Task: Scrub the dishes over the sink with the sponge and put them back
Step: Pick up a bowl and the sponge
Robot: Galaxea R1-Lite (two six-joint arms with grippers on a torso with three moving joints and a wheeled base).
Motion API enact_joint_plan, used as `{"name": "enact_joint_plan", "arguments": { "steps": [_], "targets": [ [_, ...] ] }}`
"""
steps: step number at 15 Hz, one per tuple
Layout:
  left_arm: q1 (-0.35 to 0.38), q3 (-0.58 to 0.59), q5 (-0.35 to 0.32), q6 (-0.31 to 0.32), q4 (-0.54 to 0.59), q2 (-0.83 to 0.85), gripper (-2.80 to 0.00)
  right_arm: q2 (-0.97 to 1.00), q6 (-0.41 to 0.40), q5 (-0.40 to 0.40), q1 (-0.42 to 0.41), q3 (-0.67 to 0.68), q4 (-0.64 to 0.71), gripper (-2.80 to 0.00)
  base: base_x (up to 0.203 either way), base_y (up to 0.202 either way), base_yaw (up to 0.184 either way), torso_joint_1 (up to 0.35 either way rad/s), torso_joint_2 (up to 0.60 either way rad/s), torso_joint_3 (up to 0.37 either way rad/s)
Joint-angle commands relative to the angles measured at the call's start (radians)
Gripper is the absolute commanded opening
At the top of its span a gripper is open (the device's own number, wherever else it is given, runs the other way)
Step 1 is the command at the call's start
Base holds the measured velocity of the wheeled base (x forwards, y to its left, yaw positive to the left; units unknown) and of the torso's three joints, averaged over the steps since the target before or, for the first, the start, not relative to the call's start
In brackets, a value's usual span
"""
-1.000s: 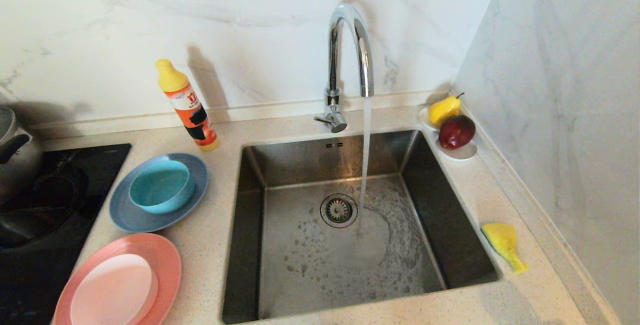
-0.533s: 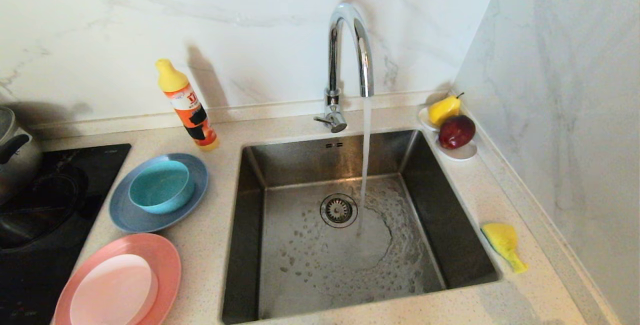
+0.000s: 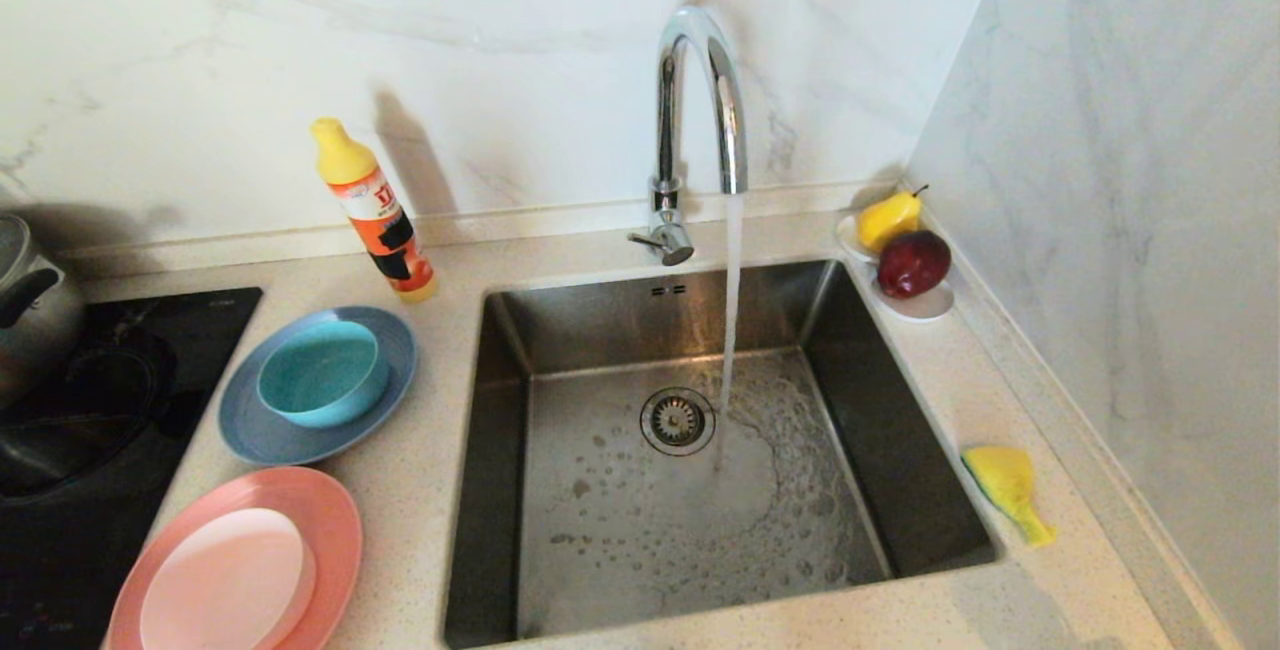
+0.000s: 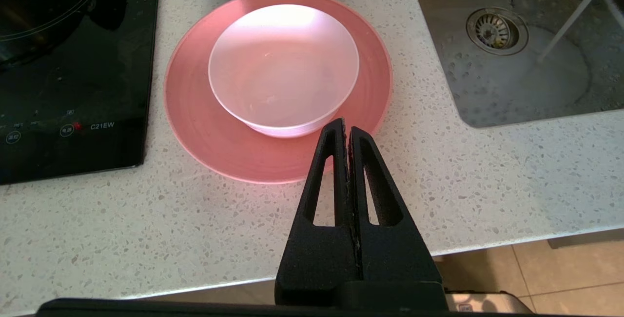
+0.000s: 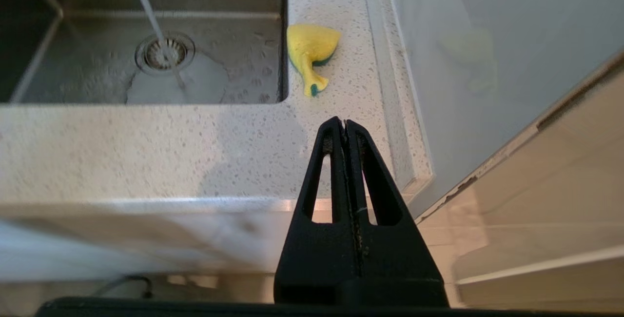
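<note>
A teal bowl [image 3: 322, 370] sits in a grey-blue plate [image 3: 395, 342] left of the steel sink [image 3: 500, 430]. Nearer the counter's front, a pale pink bowl [image 3: 225, 580] rests in a salmon-pink plate [image 3: 335, 505]. The yellow sponge [image 3: 1005, 485] lies crumpled on the counter right of the sink. My left gripper [image 4: 347, 129] is shut and empty, hovering by the front edge of the salmon-pink plate [image 4: 204, 131], near the pink bowl [image 4: 282, 63]. My right gripper [image 5: 343, 123] is shut and empty, above the counter's front edge, short of the sponge [image 5: 309, 51]. Neither arm shows in the head view.
Water runs from the chrome tap [image 3: 700, 100] onto the sink floor beside the drain [image 3: 677, 420]. An orange detergent bottle [image 3: 375, 210] stands at the back. A white saucer [image 3: 925, 305] with a pear and an apple sits back right. A black hob [image 3: 90, 430] with a pot [image 3: 30, 300] lies left.
The water and foam pattern on the sink floor has shifted. The dishes, the sponge and the bottle have not moved, and no arm has entered the head view.
</note>
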Motion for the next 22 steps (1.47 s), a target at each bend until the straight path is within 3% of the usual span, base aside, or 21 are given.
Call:
{"name": "enact_joint_plan", "arguments": {
  "steps": [1,9,11,14,17,22],
  "targets": [
    [0.0,0.0,0.001,0.001,0.004,0.004,-2.8,-0.001,-0.021,0.003,0.0,0.0,0.002,-2.8,0.0,0.0,0.0,0.0,0.0,0.0],
    [0.0,0.0,0.001,-0.004,0.004,0.004,-2.8,-0.002,-0.082,0.007,0.0,-0.011,0.006,-2.8,0.0,0.0,0.0,0.0,0.0,0.0],
    [0.0,0.0,0.003,-0.004,0.004,0.004,-2.8,0.017,-0.083,0.015,0.0,-0.122,0.041,-2.8,0.0,0.0,0.0,0.0,0.0,0.0],
    [0.0,0.0,0.001,-0.004,0.004,0.004,-2.8,0.13,-0.08,0.111,-0.002,-0.378,0.187,-2.8,0.0,0.0,0.0,0.0,0.0,0.0],
    [0.0,0.0,0.001,-0.004,0.004,0.004,-2.8,0.354,-0.086,0.192,-0.022,-0.515,0.234,-2.8,0.0,0.0,0.0,0.0,0.0,0.0],
    [0.0,0.0,0.001,-0.005,0.004,0.004,-2.8,0.775,-0.182,0.223,-0.018,-0.725,0.359,-2.8,0.0,0.0,0.0,0.0,0.0,0.0]
  ]
}}
